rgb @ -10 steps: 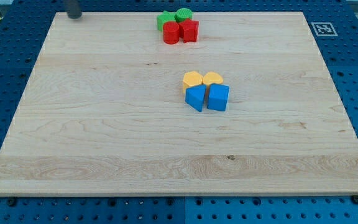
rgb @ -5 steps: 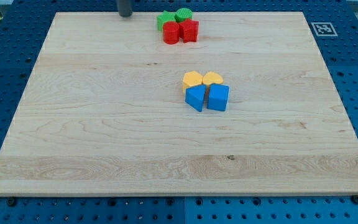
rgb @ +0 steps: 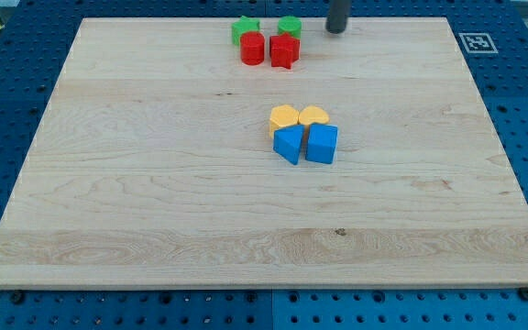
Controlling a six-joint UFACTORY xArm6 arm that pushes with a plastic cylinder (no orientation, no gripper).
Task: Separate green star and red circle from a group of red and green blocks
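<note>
Up at the far edge of the wooden board, right of its middle, my tip rests on the surface; it is a bare rod end with no claw to open or close, and it holds nothing. It stands apart from every block, with the green round block nearest, just to its left.

Going from the left along that far edge: the green star sits at the rim, with the red circle touching it on the near side. Just beside the circle is the red star-like block, and behind it the green round block, a small gap away from the green star.

Near the board's centre, two yellow blocks sit side by side, with two blue blocks touching their near sides.
</note>
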